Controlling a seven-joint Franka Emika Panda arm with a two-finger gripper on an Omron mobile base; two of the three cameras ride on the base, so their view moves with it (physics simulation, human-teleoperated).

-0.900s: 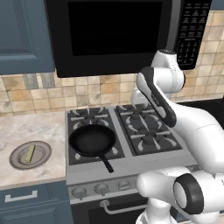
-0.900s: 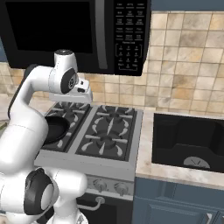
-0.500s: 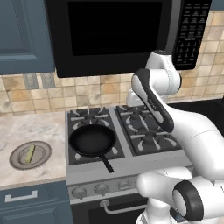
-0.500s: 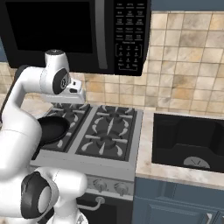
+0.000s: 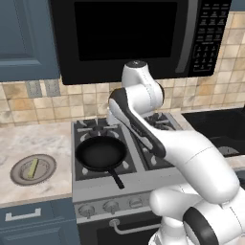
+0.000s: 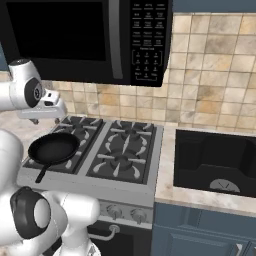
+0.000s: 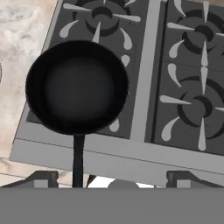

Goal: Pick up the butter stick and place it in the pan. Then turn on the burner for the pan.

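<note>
The butter stick (image 5: 32, 168) lies on a round grey plate (image 5: 19, 178) on the table (image 5: 28, 143), left of the stove (image 5: 95, 191) in my left base view. It is a pale yellow-green bar, lying flat and a little slanted, and nothing touches it.

The pan (image 5: 101, 153) sits on the front left burner (image 5: 125, 166) of the stove, its straight handle pointing toward the front edge. In the hand view the pan (image 7: 77, 87) is empty, dark inside, with the handle running down toward the bottom of the picture. The plate and the pan are near each other but apart, with a strip of table and the stove edge between them.

The gripper (image 7: 112, 178) hangs high above the stove, looking down on the pan. Its two tips stand far apart at the bottom of the hand view, so I judge the jaws wide open and holding nothing. In the right base view the hand (image 6: 46, 106) is above the back left of the stove.

I judge that the first step is still to be done: the butter is not picked up yet. The next move calls for swinging the arm to the left, over the plate, turning the jaws across the short side of the bar, and coming down carefully. The knobs (image 5: 110, 207) on the stove front come after that.
</note>
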